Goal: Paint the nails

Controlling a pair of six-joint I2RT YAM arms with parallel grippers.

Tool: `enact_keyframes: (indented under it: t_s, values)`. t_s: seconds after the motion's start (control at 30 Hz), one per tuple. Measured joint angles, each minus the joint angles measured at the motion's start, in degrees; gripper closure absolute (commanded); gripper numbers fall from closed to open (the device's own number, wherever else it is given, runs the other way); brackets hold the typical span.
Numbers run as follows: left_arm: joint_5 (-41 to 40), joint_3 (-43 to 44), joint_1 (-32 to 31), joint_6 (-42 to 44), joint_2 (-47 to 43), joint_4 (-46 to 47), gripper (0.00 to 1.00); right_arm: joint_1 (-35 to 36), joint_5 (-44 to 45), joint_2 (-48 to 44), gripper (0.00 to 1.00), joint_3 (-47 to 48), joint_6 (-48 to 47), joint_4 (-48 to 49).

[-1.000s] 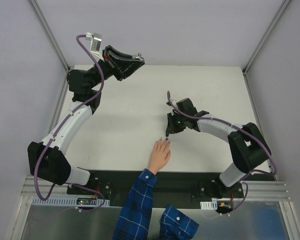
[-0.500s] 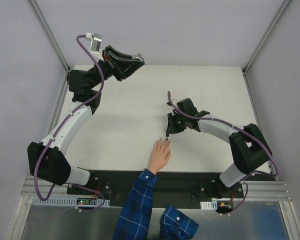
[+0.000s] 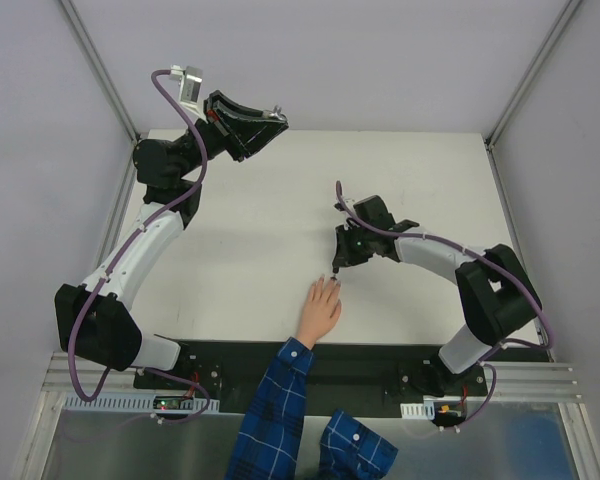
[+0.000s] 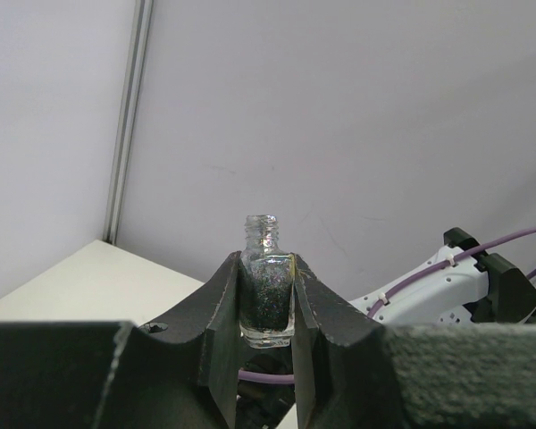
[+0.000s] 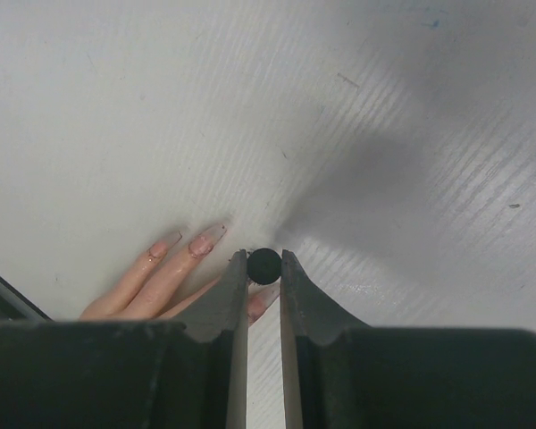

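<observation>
Painting looks in hand: right gripper (image 5: 264, 257) pinches the brush cap (image 5: 264, 266) above the nails (image 5: 201, 244) of the hand (image 3: 320, 312); left gripper (image 4: 266, 268) clamps the open polish bottle (image 4: 268, 299). Next comes a short, gentle stroke.

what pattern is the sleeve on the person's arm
Blue plaid sleeve, dark and lighter blue checks; it shows best in the top external view.
</observation>
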Motion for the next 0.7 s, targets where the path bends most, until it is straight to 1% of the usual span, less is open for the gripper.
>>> enact_keyframes:
  t_s: [0.7]
  values:
    - [0.0, 0.0, 0.0, 0.0, 0.0, 0.0, 1.00, -0.9, 1.2, 1.5, 0.99, 0.5, 0.1, -0.1]
